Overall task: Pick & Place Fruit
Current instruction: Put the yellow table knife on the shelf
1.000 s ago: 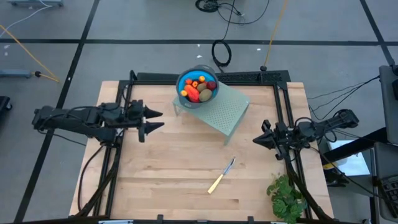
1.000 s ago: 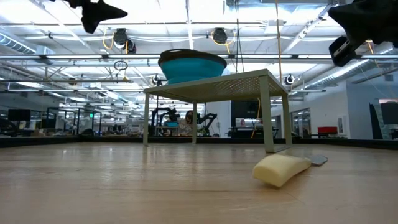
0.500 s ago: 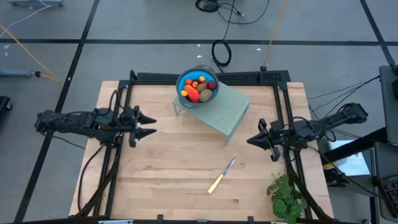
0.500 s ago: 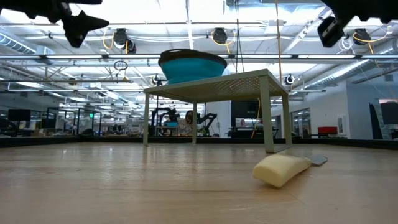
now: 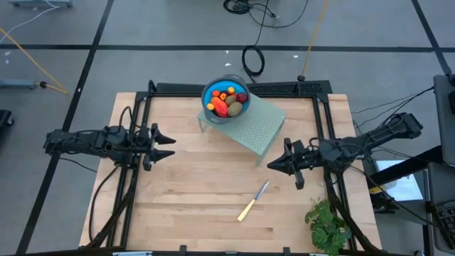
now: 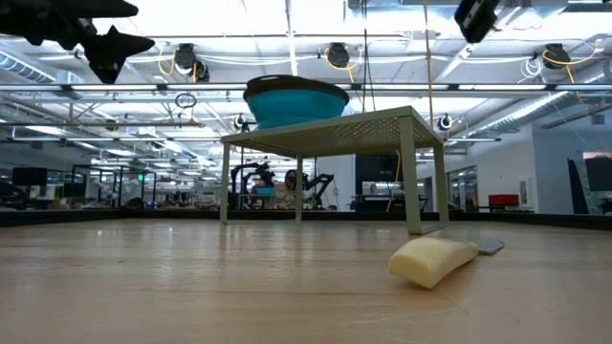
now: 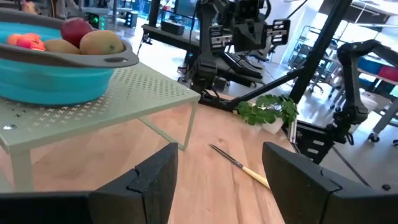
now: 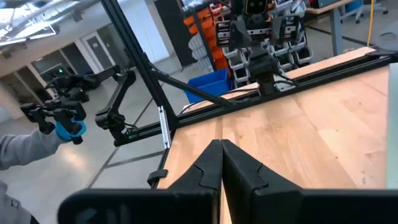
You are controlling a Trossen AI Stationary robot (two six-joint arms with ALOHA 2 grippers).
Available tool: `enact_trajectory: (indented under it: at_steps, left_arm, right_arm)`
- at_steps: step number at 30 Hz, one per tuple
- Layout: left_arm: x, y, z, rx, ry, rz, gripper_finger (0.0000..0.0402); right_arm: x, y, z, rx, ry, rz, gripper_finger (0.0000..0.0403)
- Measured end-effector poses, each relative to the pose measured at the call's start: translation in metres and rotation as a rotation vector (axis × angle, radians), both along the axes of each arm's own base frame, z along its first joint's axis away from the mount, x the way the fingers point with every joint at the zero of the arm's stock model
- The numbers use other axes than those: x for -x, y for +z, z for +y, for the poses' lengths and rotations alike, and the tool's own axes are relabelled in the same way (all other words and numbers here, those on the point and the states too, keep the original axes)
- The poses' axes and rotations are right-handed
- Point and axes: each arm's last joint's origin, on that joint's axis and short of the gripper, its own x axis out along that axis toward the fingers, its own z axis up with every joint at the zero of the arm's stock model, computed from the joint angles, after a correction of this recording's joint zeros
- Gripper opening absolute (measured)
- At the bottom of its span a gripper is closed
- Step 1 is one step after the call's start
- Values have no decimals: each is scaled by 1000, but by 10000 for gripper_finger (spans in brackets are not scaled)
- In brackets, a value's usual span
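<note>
Both pincers hang in the air above the wooden tabletop, neither holding anything. On the left, the left pincer has its fingers spread wide, pointing toward the middle from the left side, well apart from everything. On the right, the right pincer has its fingers pressed together into a single tip (no gap shows between them in its wrist view); it hovers just beside the near right corner of the stand, above bare wood, with the knife lying near and below it in the high view. All the fruit sits in the blue bowl, which rests on top of the pale green perforated stand toward the far middle of the tabletop; red, orange and brownish-green pieces are heaped together inside. From the left wrist view the fruit's tops show over the bowl's grey rim. A leafy green bunch lies at the near right corner. In the low view the knife's pale handle lies flat on the wood in front of the stand. A person's sleeve shows in the room beyond, in the right wrist view.
</note>
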Motion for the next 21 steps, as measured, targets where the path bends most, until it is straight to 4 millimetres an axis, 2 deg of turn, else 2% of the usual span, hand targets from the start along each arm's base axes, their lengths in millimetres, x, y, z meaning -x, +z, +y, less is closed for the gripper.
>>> enact_trajectory:
  at_steps: [5,12,21]
  left_arm:
    - [3,-2,0,-5,-1,-11,234]
    - [3,-2,0,-20,-4,-11,234]
    - [3,-4,-1,-29,-33,13,235]
  right_arm:
    - [-19,8,7,0,-1,34,0]
    - [-41,14,19,-59,1,174,0]
    - [-61,33,38,-244,-13,290,0]
